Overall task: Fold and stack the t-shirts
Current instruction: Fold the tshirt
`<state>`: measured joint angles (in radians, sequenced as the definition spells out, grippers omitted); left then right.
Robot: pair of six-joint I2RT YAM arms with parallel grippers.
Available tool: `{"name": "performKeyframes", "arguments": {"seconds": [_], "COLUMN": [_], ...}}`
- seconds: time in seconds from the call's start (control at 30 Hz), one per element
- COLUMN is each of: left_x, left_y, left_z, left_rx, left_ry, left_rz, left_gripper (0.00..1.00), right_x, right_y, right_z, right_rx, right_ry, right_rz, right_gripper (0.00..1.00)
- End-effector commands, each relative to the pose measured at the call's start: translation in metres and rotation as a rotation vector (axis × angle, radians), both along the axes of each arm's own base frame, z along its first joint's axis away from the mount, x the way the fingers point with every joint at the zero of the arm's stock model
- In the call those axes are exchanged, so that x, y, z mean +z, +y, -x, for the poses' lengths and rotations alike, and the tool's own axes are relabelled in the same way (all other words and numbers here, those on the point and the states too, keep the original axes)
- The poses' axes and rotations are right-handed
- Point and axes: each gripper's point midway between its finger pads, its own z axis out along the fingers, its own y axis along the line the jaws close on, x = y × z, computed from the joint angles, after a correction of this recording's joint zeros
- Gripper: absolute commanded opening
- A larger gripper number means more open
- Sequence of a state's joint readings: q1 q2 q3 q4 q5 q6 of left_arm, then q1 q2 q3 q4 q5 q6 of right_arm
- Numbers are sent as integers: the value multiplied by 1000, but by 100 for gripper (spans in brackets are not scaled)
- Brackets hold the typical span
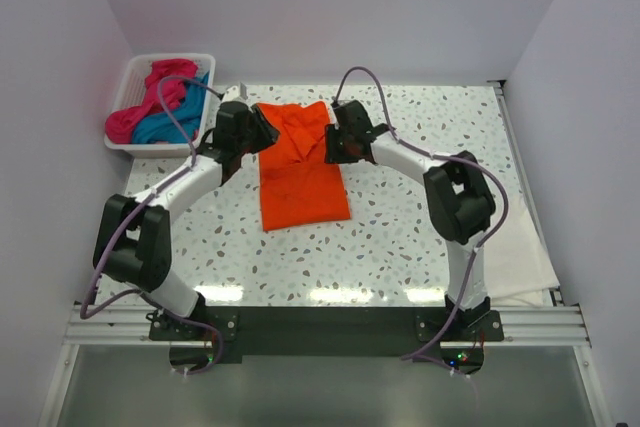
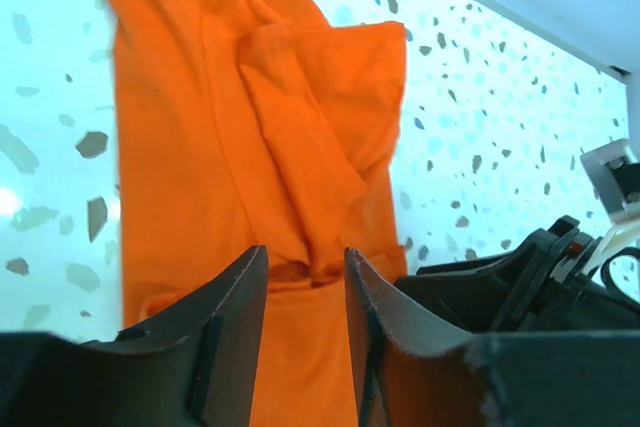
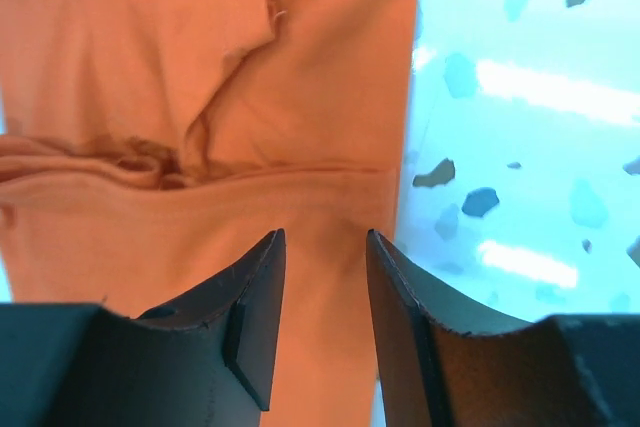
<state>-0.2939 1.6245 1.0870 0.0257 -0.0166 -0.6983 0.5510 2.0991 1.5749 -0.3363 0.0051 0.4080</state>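
Observation:
The orange t-shirt (image 1: 300, 162) lies partly folded lengthwise on the table's middle, its far end rumpled. My left gripper (image 1: 262, 131) hovers at its far left edge, jaws open with orange cloth (image 2: 250, 127) showing between them. My right gripper (image 1: 332, 137) hovers at the far right edge, jaws open over the cloth (image 3: 200, 97) near its side hem. Neither grips anything. The magenta-pink t-shirt (image 1: 150, 97) and the teal-blue t-shirt (image 1: 175, 119) lie bunched in the basket.
A white slatted basket (image 1: 125, 147) stands at the table's far left corner. A white cloth or sheet (image 1: 520, 257) lies at the right edge. The speckled tabletop (image 1: 420, 237) extends round the orange shirt. White walls enclose three sides.

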Motion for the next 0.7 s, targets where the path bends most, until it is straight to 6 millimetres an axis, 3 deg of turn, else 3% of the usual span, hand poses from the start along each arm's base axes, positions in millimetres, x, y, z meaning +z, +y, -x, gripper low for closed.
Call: {"name": "performKeyframes", "arguments": {"seconds": [0.0,0.07,0.13,0.23,0.33,0.47,0.53,0.67], "left_x": [0,-14,-25,-51,-65,-68,-81,-117], "left_y": [-25,-32,-45,-54,-55,-52,-45,-15], "left_z": [25,37,48,60,58,42,32,28], "left_rx": [-44,-45,-65,-64,-62,-51,-25,72], "left_ry": [-11,33,63,115,137,125,150,247], "left_rz": [9,16,20,40,37,-5,-33,-63], "left_gripper": [38,27,18,10,8,9,9,9], "right_x": [58,67,59,51,38,14,5,-2], "right_y": [4,12,22,46,69,84,88,64], "right_z": [2,11,27,40,44,35,24,-3], "right_rx": [15,42,81,153,216,221,205,99], "right_ry": [-154,-167,-131,-101,-75,-28,-21,-12], "right_rz": [-46,-97,-148,-201,-212,-220,-218,-229], "right_gripper": [42,40,38,34,31,29,27,27]}}
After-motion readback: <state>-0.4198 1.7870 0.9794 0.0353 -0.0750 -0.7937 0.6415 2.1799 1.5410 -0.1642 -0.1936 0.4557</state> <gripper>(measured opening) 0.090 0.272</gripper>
